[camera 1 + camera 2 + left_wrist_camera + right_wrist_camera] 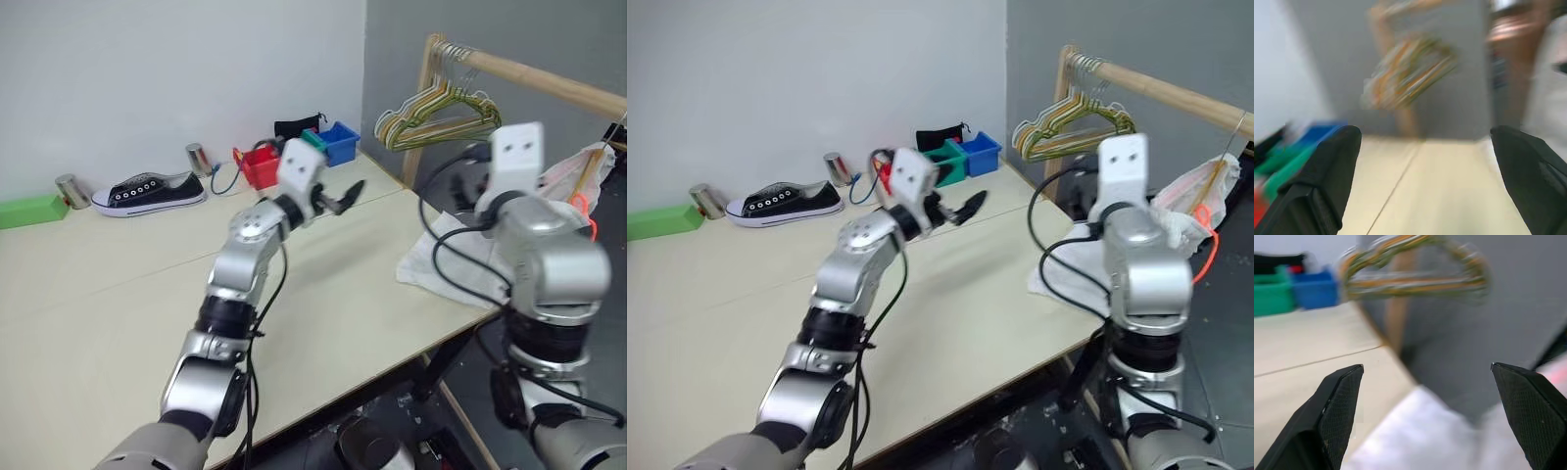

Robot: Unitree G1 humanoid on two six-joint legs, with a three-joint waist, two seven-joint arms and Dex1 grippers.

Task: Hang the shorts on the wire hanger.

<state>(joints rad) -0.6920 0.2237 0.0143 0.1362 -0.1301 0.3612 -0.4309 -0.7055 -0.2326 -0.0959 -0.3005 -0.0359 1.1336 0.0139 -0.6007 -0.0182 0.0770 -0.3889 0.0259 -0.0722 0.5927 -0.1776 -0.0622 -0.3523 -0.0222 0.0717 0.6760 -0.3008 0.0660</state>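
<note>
The white shorts (427, 260) lie bunched on the table's right corner. More white cloth with a pink mark (1188, 204) hangs behind my right arm at the thin gold-orange wire hanger (1221, 168), whose hook sits on the wooden rod (549, 78). The arm hides whether the two cloth parts join. My right gripper (1426, 366) is open and empty above the white cloth (1415, 435), facing the rack. Over the middle of the table, my left gripper (343, 196) is open and empty, pointing toward the rack.
A bunch of green, yellow and white hangers (431, 117) hangs at the rod's left end. Along the back wall sit a black sneaker (152, 191), two cans (199, 157), red (260, 166) and blue bins (338, 142), and a green block (29, 211).
</note>
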